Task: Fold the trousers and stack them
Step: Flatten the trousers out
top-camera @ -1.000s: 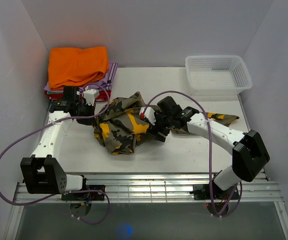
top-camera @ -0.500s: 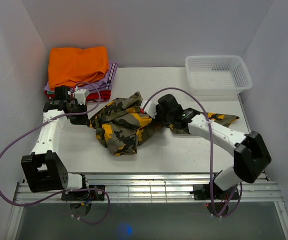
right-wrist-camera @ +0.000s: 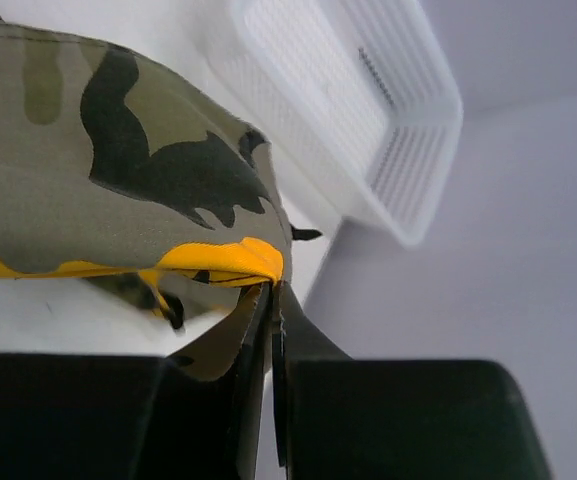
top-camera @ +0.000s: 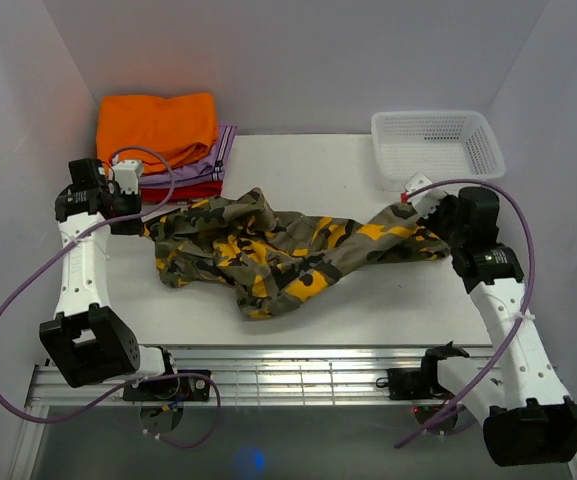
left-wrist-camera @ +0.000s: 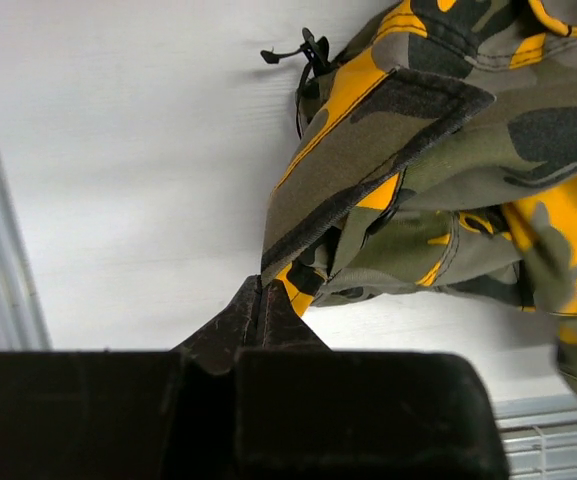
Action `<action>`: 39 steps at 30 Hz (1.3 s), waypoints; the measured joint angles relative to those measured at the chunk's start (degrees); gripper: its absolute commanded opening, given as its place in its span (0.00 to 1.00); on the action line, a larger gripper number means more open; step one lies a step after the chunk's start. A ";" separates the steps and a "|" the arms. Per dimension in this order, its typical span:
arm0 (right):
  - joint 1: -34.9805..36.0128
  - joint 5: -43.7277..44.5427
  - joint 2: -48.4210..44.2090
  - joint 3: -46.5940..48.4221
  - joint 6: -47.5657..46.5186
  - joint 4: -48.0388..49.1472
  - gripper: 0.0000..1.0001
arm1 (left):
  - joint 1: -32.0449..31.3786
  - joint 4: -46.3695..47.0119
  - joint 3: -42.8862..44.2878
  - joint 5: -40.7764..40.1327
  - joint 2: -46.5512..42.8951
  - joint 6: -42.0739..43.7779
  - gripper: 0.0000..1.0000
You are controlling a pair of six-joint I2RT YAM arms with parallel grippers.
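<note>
Camouflage cloth trousers (top-camera: 288, 255) in olive, black, grey and yellow-orange are strung out, pretty crumpled, across the middle of the white table (top-camera: 298, 160), pinched at both ends. The left tool (left-wrist-camera: 258, 300) is clamped tight on a hem at the left end, and the right tool (right-wrist-camera: 271, 290) is closed on a yellow-edged corner at the right end.

Stuff around it: a white plastic mesh basket (top-camera: 436, 148) sits in the back right corner, just behind the right tool. A folded plain orange garment (top-camera: 158, 128) tops a pile of lilac and red folded clothes (top-camera: 216, 165) at the back left, close behind the left tool. Purple cables (top-camera: 468, 183) loop off both arms.

Plain pale walls (top-camera: 298, 60) box in three sides, and a ribbed metal rail (top-camera: 298, 372) runs along the near edge.
</note>
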 measured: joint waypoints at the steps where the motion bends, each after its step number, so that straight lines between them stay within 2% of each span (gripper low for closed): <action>1: -4.31 -1.07 -1.01 -1.95 -2.01 -0.44 0.08 | 0.83 -0.13 0.63 -0.72 0.00 0.68 0.00; 5: -22.12 -5.40 -2.21 -8.13 -10.47 -2.60 0.08 | 3.52 -0.15 1.75 -3.72 -0.63 3.19 0.00; 8: -35.39 -9.16 0.20 -10.49 -16.94 -2.91 0.08 | 4.83 -0.26 1.70 -5.68 -1.31 4.72 0.00; 12: -44.85 -11.87 7.85 -10.38 -21.66 -1.22 0.08 | 5.90 0.33 0.70 -6.62 -1.95 6.21 0.00; 16: -46.82 -11.96 14.58 -9.99 -23.41 0.39 0.08 | 6.05 0.66 0.50 -6.25 -0.87 7.19 0.00; 19: -46.84 -11.69 17.35 -9.14 -24.00 1.40 0.08 | 6.14 0.33 3.13 -4.59 3.61 8.07 0.01; 20: -46.88 -11.58 18.23 -8.57 -24.06 1.66 0.08 | 6.16 0.37 4.90 -3.67 5.92 8.33 0.08; 21: -46.88 -11.52 18.91 -8.00 -24.06 1.79 0.08 | 6.21 0.24 7.13 -2.29 8.48 8.55 0.24; 22: -46.88 -11.52 19.50 -7.34 -23.96 1.79 0.08 | 6.21 -0.20 9.38 -1.42 10.78 9.07 0.34; 24: -46.88 -11.54 20.26 -6.12 -23.65 1.40 0.08 | 6.21 -1.44 16.81 1.44 16.59 9.55 0.48; 25: -46.86 -11.54 20.68 -5.31 -23.26 1.03 0.08 | 6.21 -1.84 20.39 2.80 18.95 9.88 0.67; 26: -46.86 -11.47 20.96 -4.48 -22.84 0.70 0.08 | 6.21 -2.34 23.06 4.35 20.41 10.56 0.75; 28: -46.86 -11.41 21.00 -3.54 -22.32 0.13 0.08 | 6.29 -3.48 24.17 7.82 20.02 12.72 0.79; 30: -46.86 -11.43 20.87 -3.32 -21.79 -0.44 0.08 | 6.47 -4.42 20.33 10.67 15.80 15.74 0.81; 36: -44.68 -11.30 20.15 -3.37 -19.80 -3.50 0.08 | 6.45 -13.53 -0.44 17.55 -8.44 32.02 0.82; 39: -42.27 -11.15 20.00 -3.26 -18.27 -4.31 0.08 | 6.34 -15.47 -9.84 18.51 -15.69 38.75 0.82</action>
